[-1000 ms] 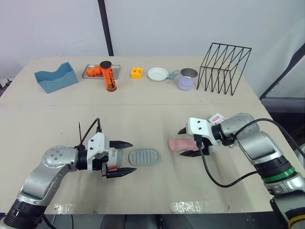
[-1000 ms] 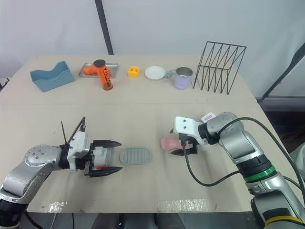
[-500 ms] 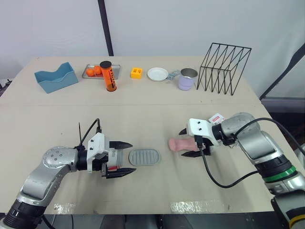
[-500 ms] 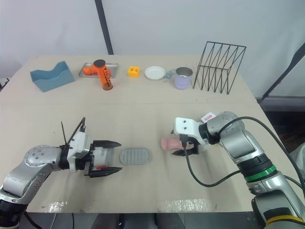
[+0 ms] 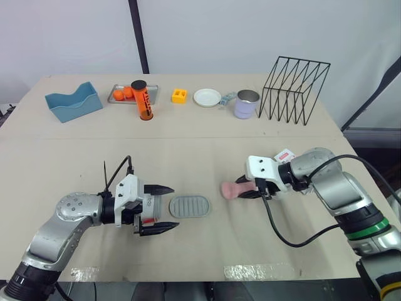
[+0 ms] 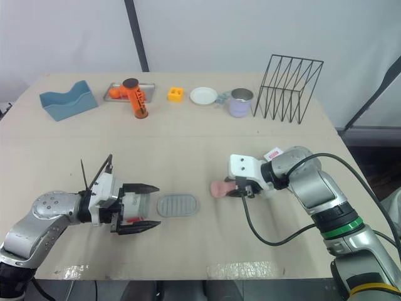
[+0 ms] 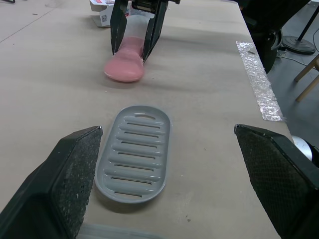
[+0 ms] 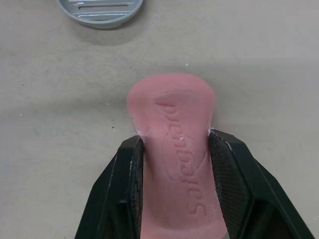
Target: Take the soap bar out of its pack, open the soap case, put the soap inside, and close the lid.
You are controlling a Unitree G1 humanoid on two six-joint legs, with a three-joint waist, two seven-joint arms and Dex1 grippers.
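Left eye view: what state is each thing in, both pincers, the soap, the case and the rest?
Pink soap bar: out of its pack, lying on the beige table, gripped at one end.
Right pincer: shut on the soap bar.
Left pincer: open, holding nothing.
Grey slatted oval soap case: flat on the table, no soap in it.
White and red soap pack: lying behind the right pincer.
Lilac metal mug: upright.

text: "Safeguard" | embossed on pink soap bar (image 8: 172,129) | seen sideways
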